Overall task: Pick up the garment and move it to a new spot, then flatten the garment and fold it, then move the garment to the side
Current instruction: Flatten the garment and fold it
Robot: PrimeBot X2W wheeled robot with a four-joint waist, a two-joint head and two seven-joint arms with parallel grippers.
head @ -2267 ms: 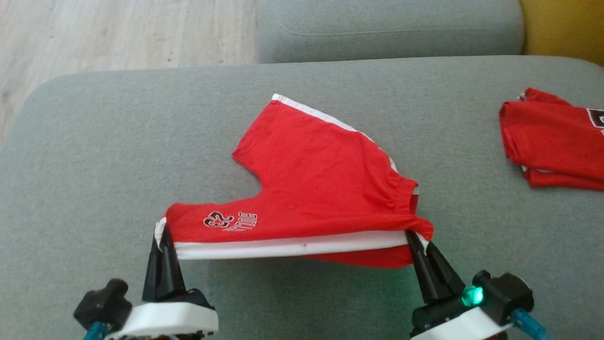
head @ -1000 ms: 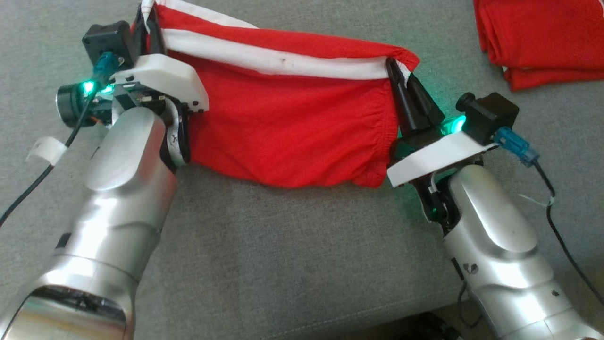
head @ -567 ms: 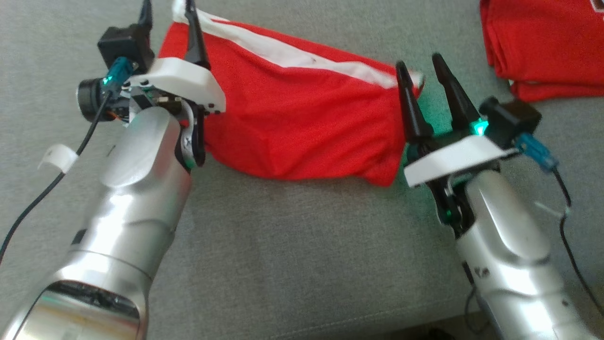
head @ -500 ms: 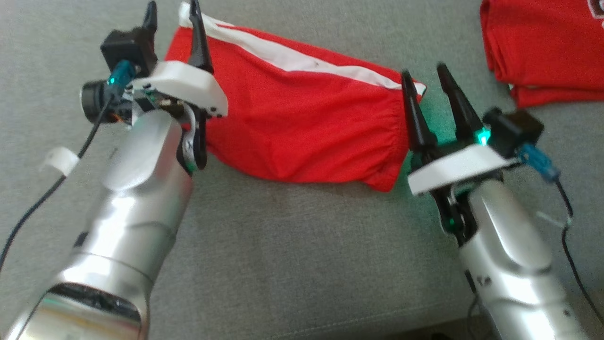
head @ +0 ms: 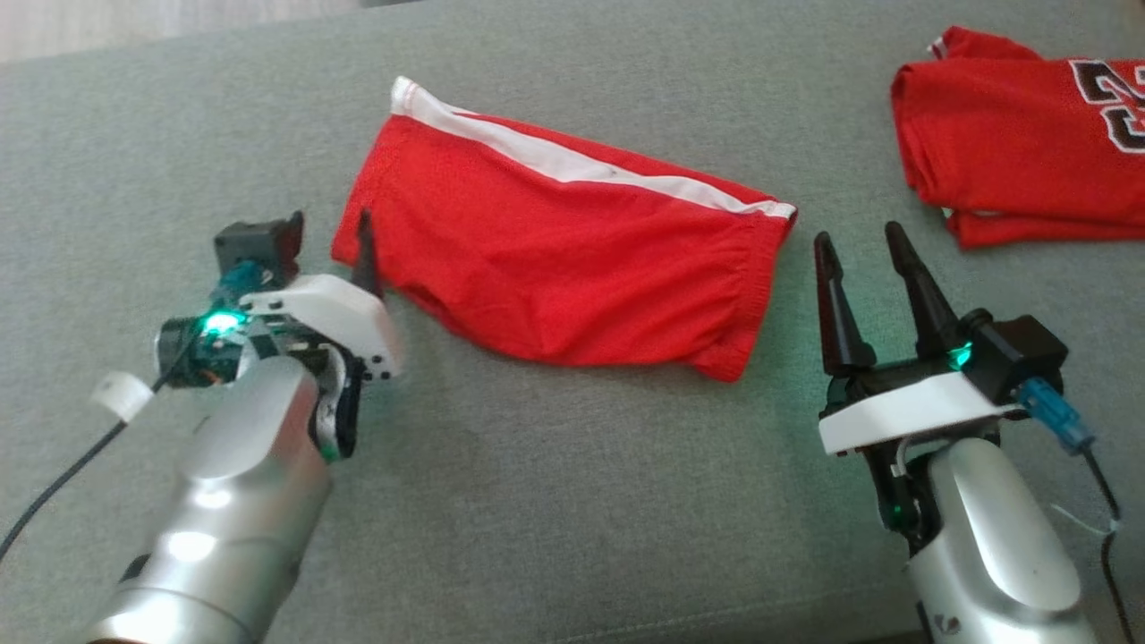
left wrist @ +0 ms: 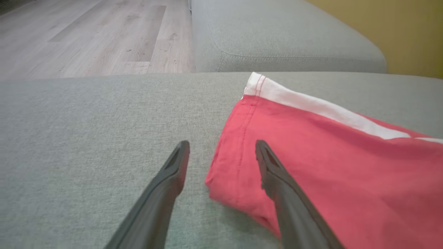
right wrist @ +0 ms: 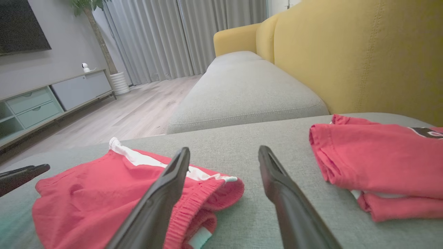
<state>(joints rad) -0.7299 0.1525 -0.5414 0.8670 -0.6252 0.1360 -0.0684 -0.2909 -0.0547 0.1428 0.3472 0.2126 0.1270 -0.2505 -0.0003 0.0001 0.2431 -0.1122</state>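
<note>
Now we count two grippers, both with fingers spread wide and nothing gripped between them. Our left gripper (head: 329,224) sits at the near-left corner of the garment (head: 572,259). In its wrist view, one finger (left wrist: 277,180) shows over the red cloth and the other over bare cushion, so the jaws stand on either side of the leg hem. Whether either finger touches the fabric we cannot tell. Our right gripper (head: 857,234) stands just right of the elastic waistband, apart from it, both fingers over grey fabric.

The garment is one pair of red shorts with a single white stripe along its far edge. It lies folded and released, mid-cushion between the two grippers, leg hem left and waistband right.

We count two red pieces in all. The second is a folded red jersey (head: 1011,152) with black-and-white lettering, lying far right and well apart from the shorts.

Both rest on one grey sofa cushion (head: 572,501). A second grey cushion (right wrist: 242,90) lies beyond, with a yellow backrest (right wrist: 346,52) on the right and pale wooden floor (left wrist: 86,34) on the far left.
</note>
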